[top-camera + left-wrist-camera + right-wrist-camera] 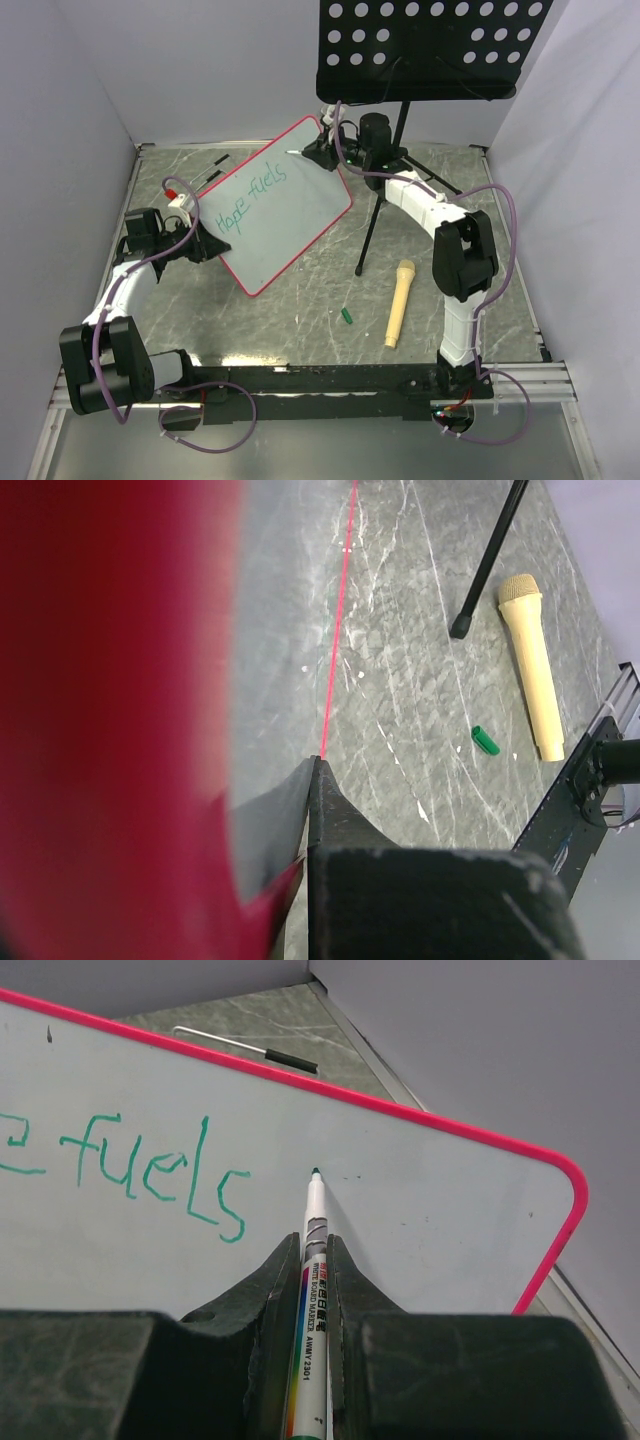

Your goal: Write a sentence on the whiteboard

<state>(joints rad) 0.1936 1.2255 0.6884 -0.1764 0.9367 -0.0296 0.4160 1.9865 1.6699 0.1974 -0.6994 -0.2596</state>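
The whiteboard [290,200] sits slantwise over the left-centre of the worktop [300,300], one rounded corner toward the middle of the far edge and the opposite corner toward the left near part. The left end effector [205,240] is pressed together on the board's edge at its left near side. In the left wrist view one dark finger [335,820] shows, its tip meeting the thin pink line of the frame, and the frame fills the left of that view as a red blur. The right end effector [313,1245] is at the board's far right corner, its jaws closed tight around the barrel of a white marker [314,1222] that points out between them. The marker's dark tip stands at the board's surface just right of the last letter written; I cannot tell whether it touches. The sentence [197,1165] so far reads "Hope fuels" in teal strokes, running along the board's length in the top view [250,200], with bare white board to the right of it. A tan microphone [398,302] lies toward the right near part of the worktop, and a small green cap [346,316] lies just to its left, apart from it. A black perforated music stand [425,45] rises at the far edge behind the right arm.
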